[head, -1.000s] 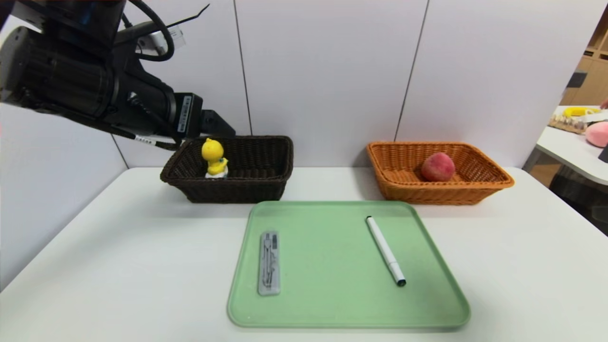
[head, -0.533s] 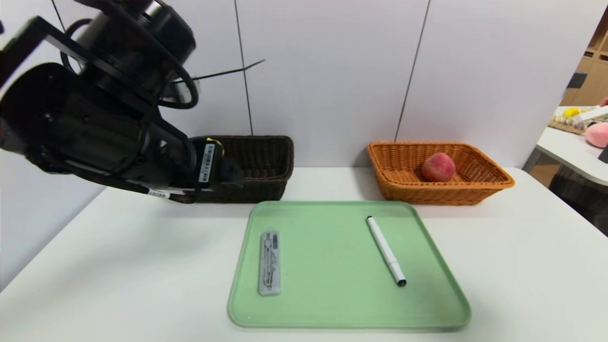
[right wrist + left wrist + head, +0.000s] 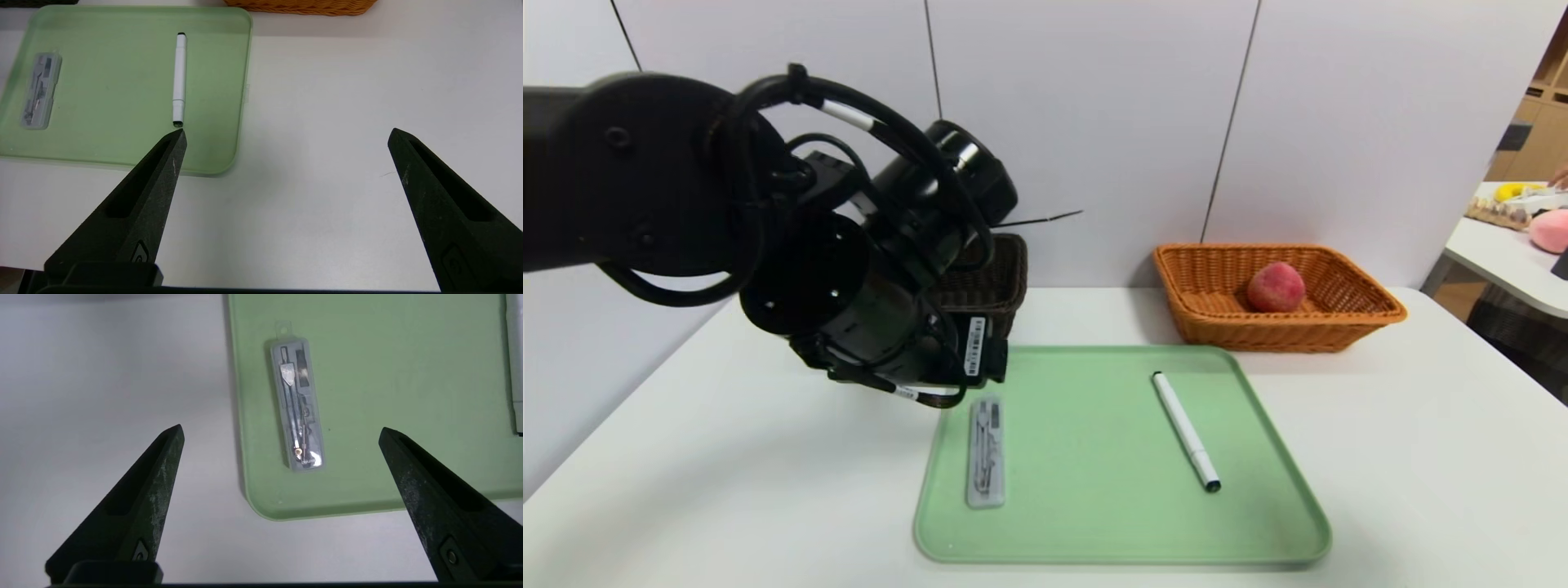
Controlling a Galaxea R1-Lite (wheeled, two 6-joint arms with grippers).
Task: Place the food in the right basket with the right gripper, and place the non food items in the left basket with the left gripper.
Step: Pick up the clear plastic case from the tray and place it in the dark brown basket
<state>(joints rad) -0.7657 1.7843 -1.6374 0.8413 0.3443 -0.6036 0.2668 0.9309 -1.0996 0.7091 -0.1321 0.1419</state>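
Observation:
A red-yellow peach (image 3: pixel 1275 287) lies in the orange-tan right basket (image 3: pixel 1372 314). The dark brown left basket (image 3: pixel 1006 273) is mostly hidden behind my left arm (image 3: pixel 849 294). On the green tray (image 3: pixel 1094 514) lie a flat grey case (image 3: pixel 985 452) at the left and a white pen (image 3: pixel 1186 431) at the right. My left gripper (image 3: pixel 281 428) hangs open above the grey case (image 3: pixel 297 404) near the tray's corner, holding nothing. My right gripper (image 3: pixel 287 130) is open and empty over bare table to the right of the tray, with the pen (image 3: pixel 179 79) beyond one fingertip.
The white table (image 3: pixel 1421 457) extends on both sides of the tray. White wall panels stand right behind the baskets. A side table (image 3: pixel 1511 253) with a pink object (image 3: pixel 1550 229) stands far right.
My left arm has swung from over the dark basket forward and down to above the grey case on the tray. It now hides most of that basket. The right gripper has not moved.

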